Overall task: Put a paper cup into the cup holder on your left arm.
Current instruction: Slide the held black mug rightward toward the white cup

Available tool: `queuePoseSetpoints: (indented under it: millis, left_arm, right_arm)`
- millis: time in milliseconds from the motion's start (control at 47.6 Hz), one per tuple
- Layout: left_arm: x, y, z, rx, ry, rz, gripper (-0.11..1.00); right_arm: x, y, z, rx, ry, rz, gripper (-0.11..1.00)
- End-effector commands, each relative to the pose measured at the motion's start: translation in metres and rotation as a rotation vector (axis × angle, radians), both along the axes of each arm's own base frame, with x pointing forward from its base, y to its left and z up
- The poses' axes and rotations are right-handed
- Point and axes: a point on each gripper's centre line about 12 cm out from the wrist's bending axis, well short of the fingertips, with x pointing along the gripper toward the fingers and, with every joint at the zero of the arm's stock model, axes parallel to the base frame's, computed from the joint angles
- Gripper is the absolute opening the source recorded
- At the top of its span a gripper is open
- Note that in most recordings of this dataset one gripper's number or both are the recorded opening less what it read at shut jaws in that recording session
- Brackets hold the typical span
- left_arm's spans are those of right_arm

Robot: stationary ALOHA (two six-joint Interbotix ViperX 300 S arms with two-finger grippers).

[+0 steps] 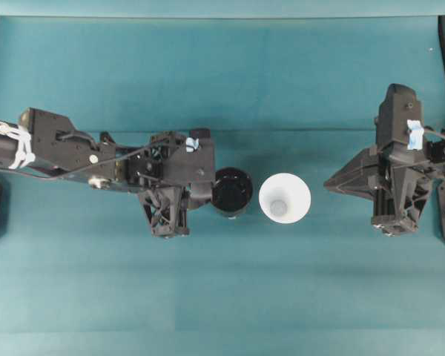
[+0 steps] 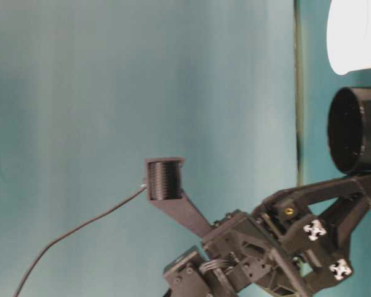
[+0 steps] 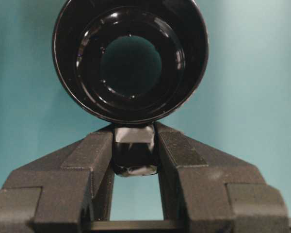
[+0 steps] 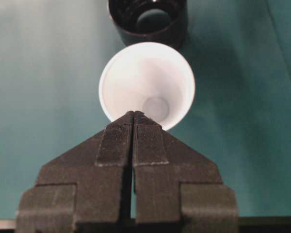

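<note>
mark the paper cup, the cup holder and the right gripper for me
paper cup (image 1: 284,198): overhead view, inside of the open cup.
cup holder (image 1: 231,190): overhead view, dark interior.
right gripper (image 4: 134,116): right wrist view, tips of the closed fingers.

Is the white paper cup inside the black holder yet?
No, it is out. The paper cup stands upright on the table beside the cup holder, whose inside looks empty in the left wrist view.

A teal table (image 1: 133,297) carries the scene; the paper cup (image 1: 284,198) stands upright on it near centre, at three o'clock of the cup holder (image 1: 231,190).
</note>
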Motion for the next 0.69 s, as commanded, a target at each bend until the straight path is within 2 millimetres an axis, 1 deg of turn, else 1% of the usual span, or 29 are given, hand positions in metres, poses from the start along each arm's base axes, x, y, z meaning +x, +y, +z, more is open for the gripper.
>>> queuePoseSetpoints:
  millis: [0, 672]
  left_arm:
    - [0.0031, 0.0001, 0.0039, 0.001, -0.017, 0.000, 0.29]
    - [0.0035, -0.0011, 0.0034, -0.001, -0.022, -0.001, 0.29]
  right_arm:
    - [0.0015, -0.0014, 0.0049, 0.002, -0.018, -0.009, -0.02]
    - [-0.0044, -0.0018, 0.0008, 0.001, -0.014, -0.011, -0.02]
